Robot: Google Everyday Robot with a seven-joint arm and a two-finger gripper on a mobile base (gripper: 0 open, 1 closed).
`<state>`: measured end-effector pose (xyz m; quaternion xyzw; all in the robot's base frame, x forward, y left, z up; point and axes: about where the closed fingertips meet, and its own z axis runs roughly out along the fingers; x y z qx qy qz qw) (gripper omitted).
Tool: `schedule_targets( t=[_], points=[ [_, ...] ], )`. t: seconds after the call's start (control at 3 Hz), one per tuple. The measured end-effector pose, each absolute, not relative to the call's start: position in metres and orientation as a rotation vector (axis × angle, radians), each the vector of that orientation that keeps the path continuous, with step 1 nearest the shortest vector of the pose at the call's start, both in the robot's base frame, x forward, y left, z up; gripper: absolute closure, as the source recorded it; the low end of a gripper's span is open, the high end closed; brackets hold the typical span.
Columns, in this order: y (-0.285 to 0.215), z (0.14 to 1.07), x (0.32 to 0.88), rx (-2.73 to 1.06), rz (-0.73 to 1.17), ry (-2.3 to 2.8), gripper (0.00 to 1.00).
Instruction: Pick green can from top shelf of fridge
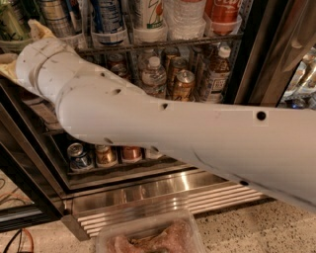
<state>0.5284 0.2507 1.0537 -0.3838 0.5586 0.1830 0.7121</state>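
The fridge (163,195) fills the view, its ribbed steel base grille low in the picture. Its top shelf (163,41) is a dark wire rack with clear cup holders. At the far upper left edge a sliver of the green can (8,23) shows in a holder, mostly cut off by the frame. My white arm crosses the whole picture from lower right to upper left. My gripper (16,49) sits at the arm's end, just below and beside the green can, largely hidden behind the wrist.
Tall blue-and-white cans (106,17), a white bottle (148,15) and a red bottle (224,12) stand along the top rack. A water bottle (154,74) and a bronze can (183,84) sit one rack down, short cans (106,154) lower. A clear plastic tub (148,237) lies on the floor.
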Motion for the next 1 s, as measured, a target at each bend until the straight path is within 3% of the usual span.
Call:
schedule_targets(
  t=[0.67,1.0],
  points=[
    [0.253,1.055,0.55,-0.79,0.281,1.267,0.35],
    [0.273,1.05,0.553,-0.776,0.323,1.323,0.32]
  ],
)
